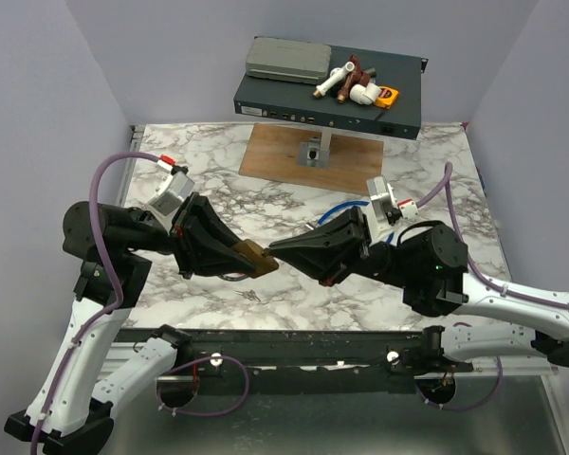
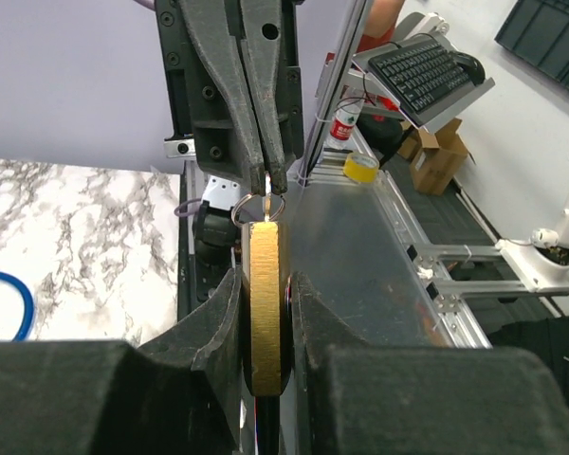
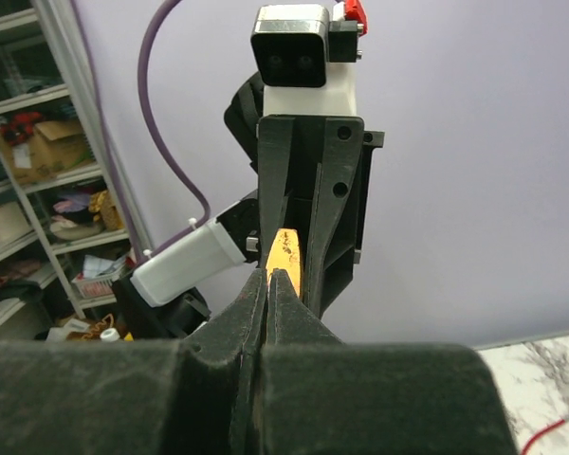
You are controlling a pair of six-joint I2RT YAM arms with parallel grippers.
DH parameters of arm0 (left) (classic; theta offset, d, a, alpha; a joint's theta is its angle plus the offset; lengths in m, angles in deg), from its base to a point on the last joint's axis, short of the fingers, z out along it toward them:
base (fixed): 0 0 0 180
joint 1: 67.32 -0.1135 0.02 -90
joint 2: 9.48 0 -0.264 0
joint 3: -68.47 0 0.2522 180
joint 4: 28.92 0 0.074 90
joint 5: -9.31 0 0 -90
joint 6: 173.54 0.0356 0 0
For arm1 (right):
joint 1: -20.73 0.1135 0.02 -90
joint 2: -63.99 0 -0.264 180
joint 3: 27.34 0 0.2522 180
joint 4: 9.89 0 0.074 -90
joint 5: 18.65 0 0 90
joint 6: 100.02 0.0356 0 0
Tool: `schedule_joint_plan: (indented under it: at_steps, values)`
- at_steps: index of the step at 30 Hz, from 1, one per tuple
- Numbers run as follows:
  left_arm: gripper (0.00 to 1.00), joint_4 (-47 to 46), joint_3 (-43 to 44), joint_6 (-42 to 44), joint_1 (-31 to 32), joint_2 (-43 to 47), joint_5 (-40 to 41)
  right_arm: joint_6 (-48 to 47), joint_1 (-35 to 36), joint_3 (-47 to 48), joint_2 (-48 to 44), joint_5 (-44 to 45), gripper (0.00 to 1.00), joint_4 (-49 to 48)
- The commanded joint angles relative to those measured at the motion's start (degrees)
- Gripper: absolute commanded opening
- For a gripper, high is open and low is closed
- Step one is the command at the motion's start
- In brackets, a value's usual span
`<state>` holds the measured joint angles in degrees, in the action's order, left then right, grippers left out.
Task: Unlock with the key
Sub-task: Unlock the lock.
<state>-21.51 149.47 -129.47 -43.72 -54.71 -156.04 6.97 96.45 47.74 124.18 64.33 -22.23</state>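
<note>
Your two arms meet nose to nose in mid-air above the marble worktop [image 1: 218,161]. The left jaws are clamped on the flat sides of a brass padlock [image 2: 266,303], which the left wrist view shows edge-on as a narrow upright strip between the two dark fingers [image 2: 213,322]. From above, the padlock [image 1: 254,258] is a brown block sticking out of the left jaws toward the right arm [image 1: 436,265]. Its shackle shows there as a silvery loop sticking out beside the jaws.

The right jaws are pressed fully together. Their tips come down just onto the padlock's top edge and pinch a small pale sliver there, the key [image 2: 268,197]. Almost all of the key is covered by the fingertips. You cannot tell whether its blade is in the keyhole or only resting against the body, and the keyhole itself is out of sight. A thin wire ring [image 2: 254,209] hangs beside the key, partly behind the padlock's corner.

The right wrist view helps you little. Its own closed fingers [image 3: 247,313] fill the lower half and hide the key, and only an orange-brass slice of the padlock [image 3: 284,251] shows above them, with the left arm [image 3: 308,180] straight behind. A blue cable [image 1: 344,203] on the worktop is mostly hidden by the right arm.
</note>
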Motion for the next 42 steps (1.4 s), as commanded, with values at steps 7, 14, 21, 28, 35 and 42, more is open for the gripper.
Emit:
schedule_joint_plan:
  at_steps: [7,14,21,28,35,42]
  values:
    - [0.0,-1.1,6.2,7.92,0.4,1.15,6.05,-1.52,0.65,3.98,8.65,-6.4,0.01,30.63]
    - [0.0,24.36,12.95,33.17,0.4,1.54,15.86,3.36,0.63,6.65,6.87,5.43,0.01,36.46]
    - [0.0,31.7,14.3,48.87,0.9,1.58,24.52,8.46,0.61,12.74,8.86,11.31,0.01,43.94]
    - [0.0,31.08,12.36,54.92,1.45,2.05,31.83,12.84,0.64,16.66,10.85,13.99,0.01,47.75]
    - [0.0,31.23,11.09,57.73,1.96,2.29,35.61,13.31,0.65,17.41,10.12,15.44,0.01,48.26]
    - [0.0,31.45,10.0,45.43,1.98,0.75,30.06,1.92,0.61,14.6,2.53,16.35,0.42,41.91]
